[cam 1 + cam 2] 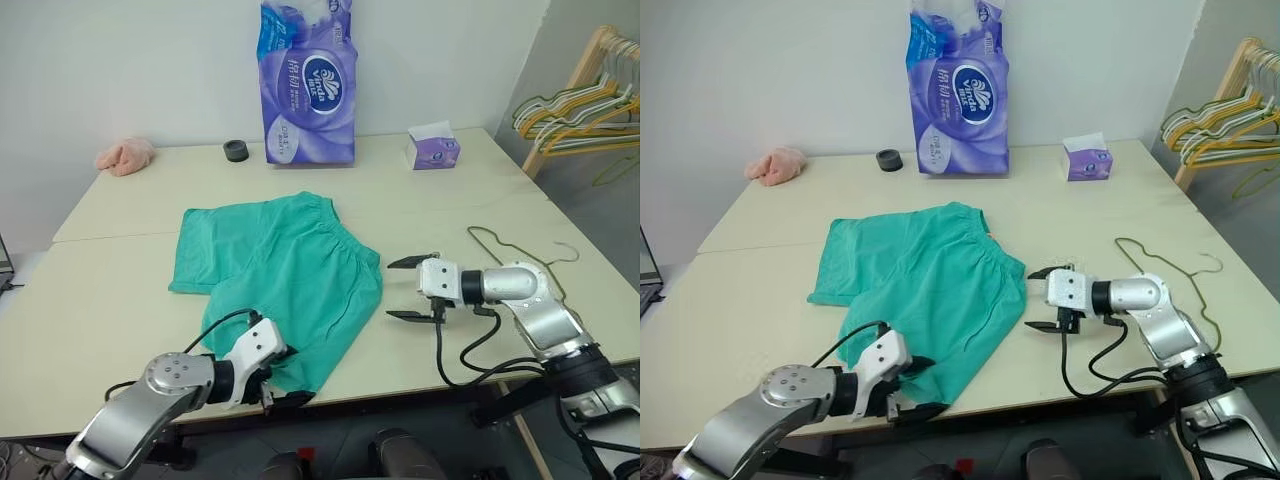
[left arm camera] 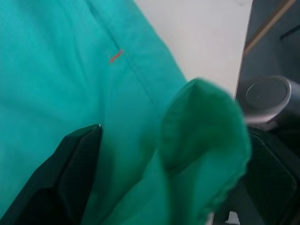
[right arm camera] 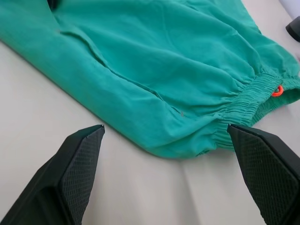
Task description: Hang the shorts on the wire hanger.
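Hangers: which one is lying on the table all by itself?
The thin olive-green wire hanger, lying flat on the table behind the right gripper. The other hangers hang bunched on a wooden rack.

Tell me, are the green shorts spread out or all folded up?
Mostly spread out. The shorts lie flat on the table, but one corner by the left gripper is bunched up.

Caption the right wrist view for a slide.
Open right gripper faces the gathered waistband corner of teal-green cloth shorts on the cream table.
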Robot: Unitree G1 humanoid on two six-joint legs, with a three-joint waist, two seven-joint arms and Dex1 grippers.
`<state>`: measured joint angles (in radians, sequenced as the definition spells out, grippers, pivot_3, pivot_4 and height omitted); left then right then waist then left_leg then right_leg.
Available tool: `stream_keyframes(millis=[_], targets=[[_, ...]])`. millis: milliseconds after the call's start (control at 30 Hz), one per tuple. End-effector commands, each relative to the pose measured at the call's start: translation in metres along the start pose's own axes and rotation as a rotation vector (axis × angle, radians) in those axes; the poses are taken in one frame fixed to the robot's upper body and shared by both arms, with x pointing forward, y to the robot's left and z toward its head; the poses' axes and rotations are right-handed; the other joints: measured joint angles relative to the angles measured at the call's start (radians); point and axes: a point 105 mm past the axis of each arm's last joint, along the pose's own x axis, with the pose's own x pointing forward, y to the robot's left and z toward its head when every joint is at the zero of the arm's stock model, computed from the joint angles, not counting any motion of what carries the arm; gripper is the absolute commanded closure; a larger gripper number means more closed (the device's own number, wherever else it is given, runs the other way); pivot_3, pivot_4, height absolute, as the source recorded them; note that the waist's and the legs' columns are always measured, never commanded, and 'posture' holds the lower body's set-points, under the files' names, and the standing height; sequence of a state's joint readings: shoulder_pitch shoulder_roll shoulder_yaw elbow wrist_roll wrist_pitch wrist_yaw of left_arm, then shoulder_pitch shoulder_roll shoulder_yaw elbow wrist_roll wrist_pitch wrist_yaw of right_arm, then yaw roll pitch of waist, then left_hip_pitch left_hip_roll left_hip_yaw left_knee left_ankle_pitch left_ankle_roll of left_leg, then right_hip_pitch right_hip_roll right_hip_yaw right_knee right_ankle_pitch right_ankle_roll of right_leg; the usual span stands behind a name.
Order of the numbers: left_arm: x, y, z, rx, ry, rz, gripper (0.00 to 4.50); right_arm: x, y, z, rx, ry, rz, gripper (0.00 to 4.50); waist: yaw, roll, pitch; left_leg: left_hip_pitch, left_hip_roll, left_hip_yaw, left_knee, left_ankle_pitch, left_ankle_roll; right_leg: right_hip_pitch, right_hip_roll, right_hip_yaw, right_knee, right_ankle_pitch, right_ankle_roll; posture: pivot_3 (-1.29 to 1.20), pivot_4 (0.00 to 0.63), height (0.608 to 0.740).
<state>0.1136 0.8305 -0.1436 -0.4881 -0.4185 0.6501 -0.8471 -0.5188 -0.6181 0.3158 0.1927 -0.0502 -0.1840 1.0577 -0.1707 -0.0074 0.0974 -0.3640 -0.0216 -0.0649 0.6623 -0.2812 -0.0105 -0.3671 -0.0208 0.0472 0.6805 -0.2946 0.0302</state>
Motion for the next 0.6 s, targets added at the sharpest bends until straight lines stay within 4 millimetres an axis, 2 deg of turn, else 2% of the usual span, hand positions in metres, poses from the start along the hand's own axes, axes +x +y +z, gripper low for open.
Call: stream_keyframes(millis=[33,167,333,433,567,600], targets=[[-0.018,0.009,0.012,-0.001,-0.05,0.035,0.02,0.013,-0.014,0.005,-0.24,0.027,-0.013,0.0,0.001,0.0,0.0,0.0,0.0,0.0,0.0,0.0,0.0,0.0,0.0,0.0,0.0,0.0,0.0,-0.18,0.042,0.74],[-0.032,0.018,0.015,-0.024,-0.08,0.083,0.02,0.028,-0.018,-0.006,-0.416,0.075,0.007,0.0,0.001,0.0,0.0,0.0,0.0,-0.001,0.0,0.0,0.0,-0.001,0.0,0.0,0.001,0.0,-0.001,-0.17,0.036,0.74],[-0.035,0.021,0.014,-0.026,-0.083,0.104,0.02,0.049,-0.015,-0.015,-0.542,0.09,0.011,0.0,0.004,-0.001,-0.001,-0.001,-0.001,-0.001,0.0,0.0,0.0,-0.001,0.0,0.0,0.001,0.001,-0.001,-0.16,0.028,0.74],[-0.033,0.019,0.015,-0.028,-0.09,0.096,0.6,0.061,-0.019,-0.013,-0.592,0.086,-0.019,0.0,-0.004,-0.003,-0.003,0.0,0.0,-0.001,0.0,0.0,0.0,0.0,0.0,0.0,0.001,0.001,-0.001,-0.16,0.026,0.74],[-0.031,0.018,0.013,-0.03,-0.086,0.087,1.86,0.074,-0.025,-0.012,-0.632,0.09,-0.052,0.0,-0.02,-0.004,-0.004,0.0,0.0,-0.002,0.0,0.002,-0.003,0.0,0.001,0.0,0.002,0.002,-0.003,-0.16,0.024,0.74],[-0.031,0.018,0.013,-0.03,-0.086,0.087,2.15,0.076,-0.025,-0.014,-0.64,0.095,-0.05,0.18,-0.023,-0.004,-0.004,0.0,0.0,-0.003,0.0,0.003,-0.005,0.0,0.001,0.0,0.002,0.002,-0.004,-0.16,0.023,0.74]])
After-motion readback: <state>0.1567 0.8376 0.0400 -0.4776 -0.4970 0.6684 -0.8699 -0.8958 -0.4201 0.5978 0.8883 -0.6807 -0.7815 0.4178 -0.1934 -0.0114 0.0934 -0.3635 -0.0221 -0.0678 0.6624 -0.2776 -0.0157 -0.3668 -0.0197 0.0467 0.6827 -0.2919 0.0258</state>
